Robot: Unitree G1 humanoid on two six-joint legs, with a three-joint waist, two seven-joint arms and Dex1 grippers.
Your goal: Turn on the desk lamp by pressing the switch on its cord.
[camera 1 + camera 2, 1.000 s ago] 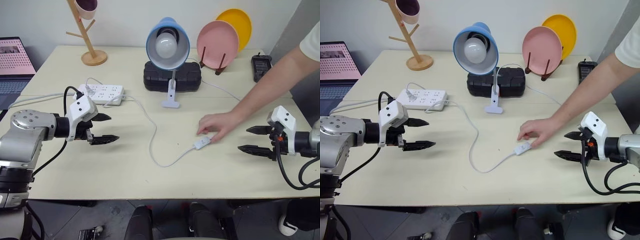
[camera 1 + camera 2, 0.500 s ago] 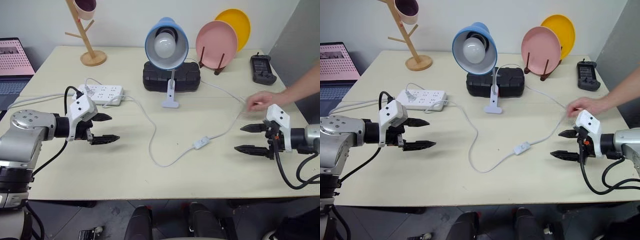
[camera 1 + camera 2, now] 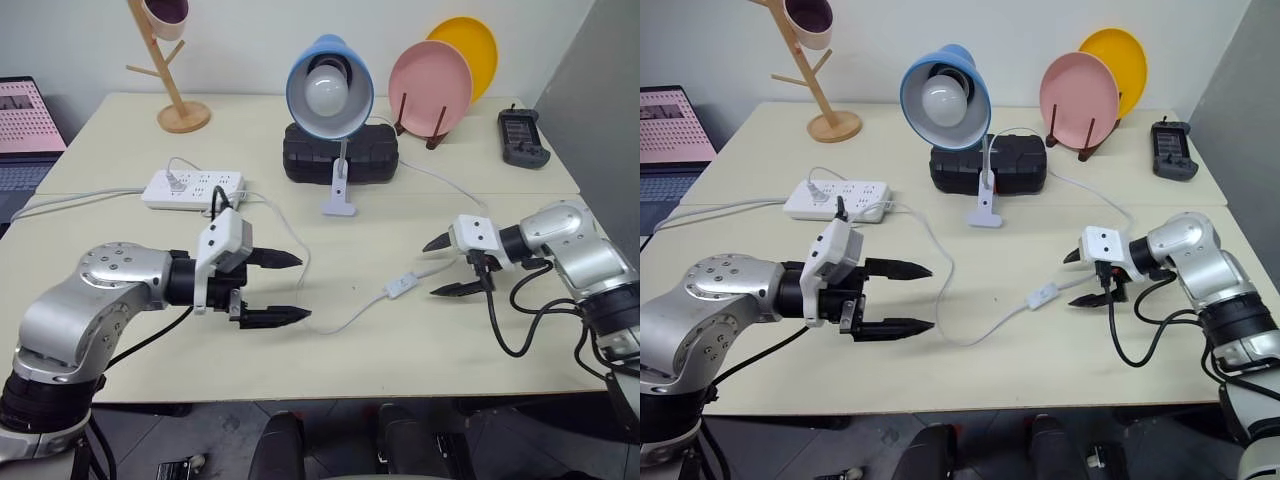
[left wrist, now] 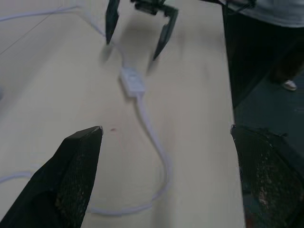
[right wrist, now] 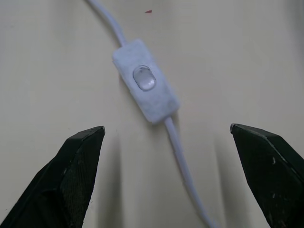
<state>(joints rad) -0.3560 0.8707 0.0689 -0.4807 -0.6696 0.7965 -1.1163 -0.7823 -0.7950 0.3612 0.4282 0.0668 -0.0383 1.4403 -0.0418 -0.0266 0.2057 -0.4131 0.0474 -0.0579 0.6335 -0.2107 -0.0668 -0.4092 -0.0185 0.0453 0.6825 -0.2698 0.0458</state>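
Power strip point(image 3: 192, 187), black case point(image 3: 340, 154), pink plate point(image 3: 430, 76) — all on the table point(image 3: 120, 130).

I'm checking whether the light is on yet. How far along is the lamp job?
Done: nothing pressed yet; the desk lamp bulb looks unlit. In hand: the right gripper, jaws open, points at the switch on the cord, not touching it. The left gripper hovers open nearby. Left: press the switch.

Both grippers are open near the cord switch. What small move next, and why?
Probably ease the right gripper forward and down toward the switch, bringing its open fingers to either side of it. The switch lies flat on the table just ahead of the open fingers, untouched, and the desk lamp looks unlit. The left gripper sits farther off.
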